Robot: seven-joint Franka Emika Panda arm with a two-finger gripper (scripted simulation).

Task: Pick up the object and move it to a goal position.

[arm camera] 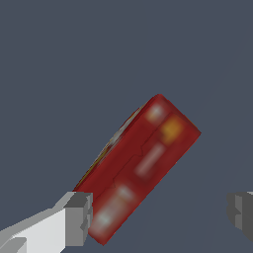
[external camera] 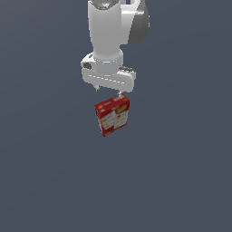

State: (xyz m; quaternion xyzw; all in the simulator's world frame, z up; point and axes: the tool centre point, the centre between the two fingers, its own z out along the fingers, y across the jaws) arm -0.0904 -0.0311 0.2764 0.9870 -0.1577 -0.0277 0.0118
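- Arm (external camera: 108,31): white Franka, which we logged entering from the top centre of the exterior view and pointing straight down.
- Gripper (external camera: 108,92): we found it spread open, with nothing clamped. In the wrist view its two grey fingertips (arm camera: 79,217) stood well apart, one touching or just beside the carton's near end, the other clear of it.
- Carton (external camera: 113,114): red box with a white and yellow printed front, standing upright, slightly turned, just below the gripper at the exterior view's centre. In the wrist view (arm camera: 141,165) we saw its red top face lying diagonally.
- Surface (external camera: 181,181): plain dark blue-grey ground under the carton.
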